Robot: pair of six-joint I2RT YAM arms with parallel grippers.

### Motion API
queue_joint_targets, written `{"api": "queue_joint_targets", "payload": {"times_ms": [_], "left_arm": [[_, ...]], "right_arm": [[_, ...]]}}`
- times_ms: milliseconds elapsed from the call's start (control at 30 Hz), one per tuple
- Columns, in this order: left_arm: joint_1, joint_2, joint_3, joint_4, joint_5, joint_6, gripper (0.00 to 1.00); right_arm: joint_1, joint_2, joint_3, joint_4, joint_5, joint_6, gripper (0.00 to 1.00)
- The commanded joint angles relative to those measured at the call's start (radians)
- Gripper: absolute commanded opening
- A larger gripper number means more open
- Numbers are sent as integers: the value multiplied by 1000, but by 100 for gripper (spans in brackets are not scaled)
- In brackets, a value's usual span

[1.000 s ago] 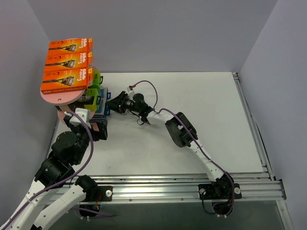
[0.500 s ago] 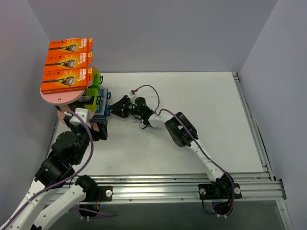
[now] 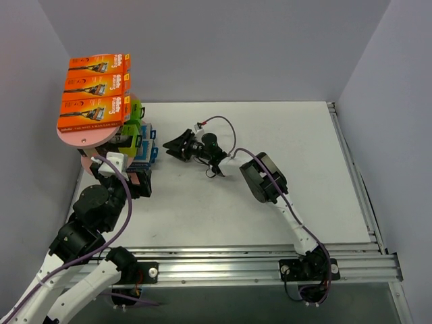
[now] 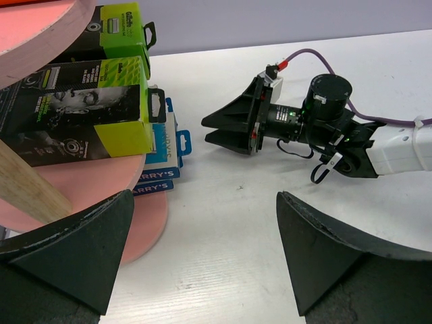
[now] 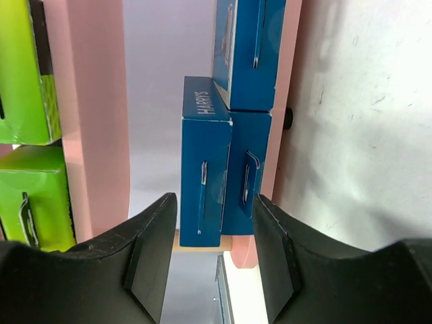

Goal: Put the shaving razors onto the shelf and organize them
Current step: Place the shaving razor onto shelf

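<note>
from above, my right fingers [image 3: 171, 144] had drawn back from the shelf [image 3: 79, 138] over the last second. they had been up against the blue packs [image 3: 143, 150], and now a strip of bare white table [image 3: 297, 148] lay ahead of their tips. they carried nothing away, so i judged that the last blue pack had been delivered. the orange packs [image 3: 94, 84] lay three in a row on the top board, and the green packs [image 3: 133, 109] sat a level under them, all beyond those tips. my left fingers [image 3: 138, 181] waited just beside the shelf's middle boards. plain pale walls [image 3: 236, 47] closed the table in on three sides, and a metal rail [image 3: 256, 260] ran along its near edge.

from my left wrist, my left fingers stood spread wide with nothing between them. the shelf sat off their left tip, and the right fingers lay ahead, partly parted and empty.

from my right wrist, the blue packs stood straight ahead between my two tips, on the lowest board and unevenly lined up. every pack seemed shelved, and squaring the blue ones looked like the only job left.
</note>
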Motion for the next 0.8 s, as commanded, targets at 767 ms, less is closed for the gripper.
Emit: {"api": "queue_joint_targets", "payload": {"times_ms": [767], "left_arm": [[6,3,11,38,0,-1,95]], "right_arm": [[43,-16,150,13,-19,-18,32]]}}
